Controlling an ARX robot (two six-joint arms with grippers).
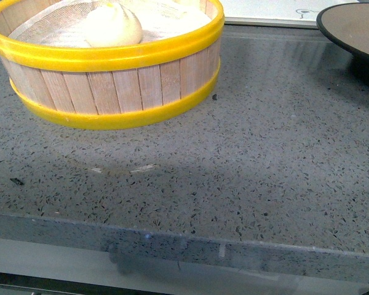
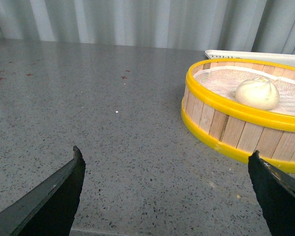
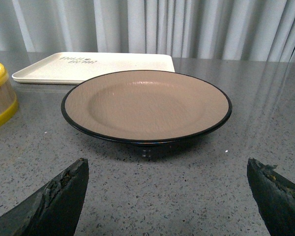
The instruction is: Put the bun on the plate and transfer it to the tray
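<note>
The left gripper (image 2: 166, 156) hangs low over the grey speckled stone countertop (image 1: 264, 153), its two dark fingers spread wide with nothing between them. Just beyond its fingertips stands a round wooden-slat steamer basket (image 2: 226, 132) with yellow bands at top and bottom. It is lined with white cloth (image 2: 221, 81), and the small rounded cream-white steamed bun (image 2: 257, 92) rests on this lining inside the basket, clear of the walls. The right gripper (image 3: 167, 164) is likewise spread wide and holds nothing, hovering near the counter and facing the round plate (image 3: 147, 103), which has a tan-brown matte top and a thin black rim and sits flat on the counter on its black foot. Directly behind the plate lies the flat rectangular cream-white tray (image 3: 88, 66) with a raised rim and small dark lettering; whether the two touch cannot be told. The basket stands to the left of the plate, apart from it. Pale grey pleated curtains (image 3: 187, 24) hang behind the counter.
</note>
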